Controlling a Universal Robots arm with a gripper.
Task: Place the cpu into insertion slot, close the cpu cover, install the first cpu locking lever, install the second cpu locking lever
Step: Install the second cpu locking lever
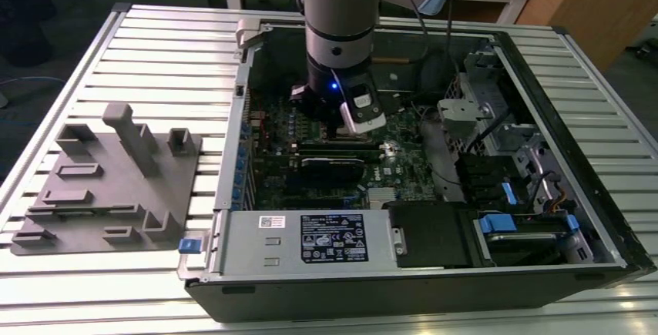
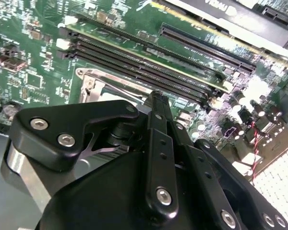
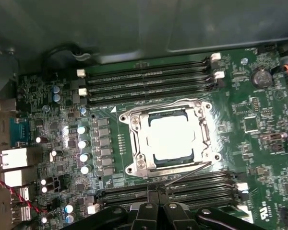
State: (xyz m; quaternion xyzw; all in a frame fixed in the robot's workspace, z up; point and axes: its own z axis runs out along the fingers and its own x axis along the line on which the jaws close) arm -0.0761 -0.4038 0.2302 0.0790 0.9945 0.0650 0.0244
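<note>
In the exterior view, a grey fixture plate [image 1: 108, 185] is seen at the exterior view's left, apart from the open computer case [image 1: 432, 273]. The gripper [image 1: 350, 123] is held low over the motherboard, judged to work at the socket. In the first wrist view, the cpu [image 3: 170, 136] lies seated in the insertion slot [image 3: 134, 125], its top pale and glossy, framed by the cpu cover [image 3: 201, 139]. The fingers appear pressed together, holding nothing.
</note>
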